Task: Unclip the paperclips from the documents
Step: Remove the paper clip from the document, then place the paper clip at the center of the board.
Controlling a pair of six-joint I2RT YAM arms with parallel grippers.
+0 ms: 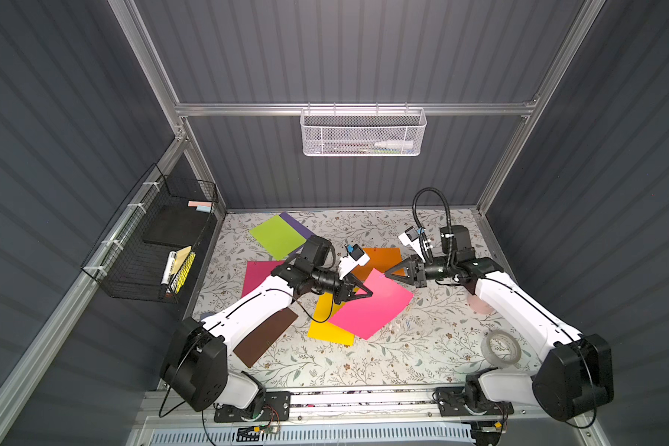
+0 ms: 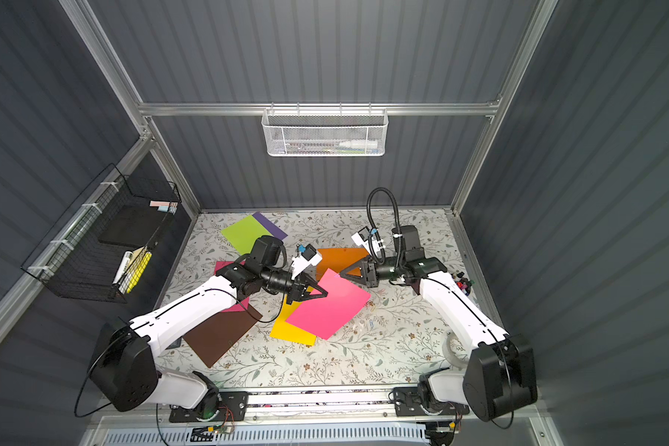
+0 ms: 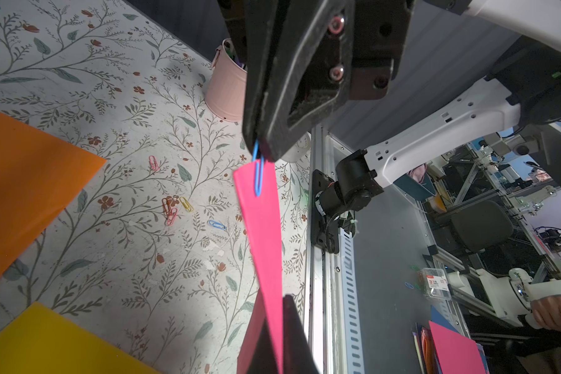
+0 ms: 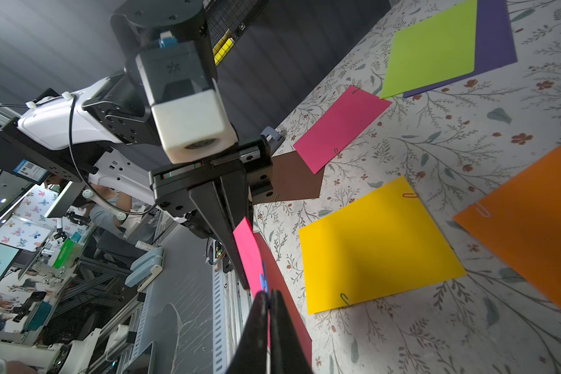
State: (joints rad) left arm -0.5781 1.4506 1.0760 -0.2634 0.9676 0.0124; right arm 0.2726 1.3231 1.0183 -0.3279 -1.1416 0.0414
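The left jaws are pressing together on one edge of a magenta pink sheet (image 1: 371,305). In both top views it is sitting over the middle of the table (image 1: 363,367), overlapping a yellow sheet (image 1: 329,332) and an orange sheet (image 1: 381,256). The right jaws are facing them from the opposite side and pinching a blue paperclip (image 3: 258,175) — the clip is sitting on the sheet's pointed corner, its upper loop disappearing between the black fingertips (image 3: 272,142). In the wrist views the pink sheet is showing nearly edge-on, spanning from one pair of jaws to the other, clear of the table.

The other documents are lying flat. A lime green sheet (image 1: 277,235) is covering most of a purple sheet (image 1: 298,226) near the back. A second pink sheet (image 1: 259,272) is lying partly under the left arm (image 1: 255,309), touching a brown sheet (image 1: 265,336). In the right wrist view an orange clip (image 4: 410,195) and a green clip (image 4: 344,298) are gripping the yellow sheet's edges, and a pale clip (image 4: 481,210) is gripping the orange sheet. Several loose paperclips (image 3: 172,207) are lying on the bare table — near them a pink cup (image 3: 227,87) is standing upright.
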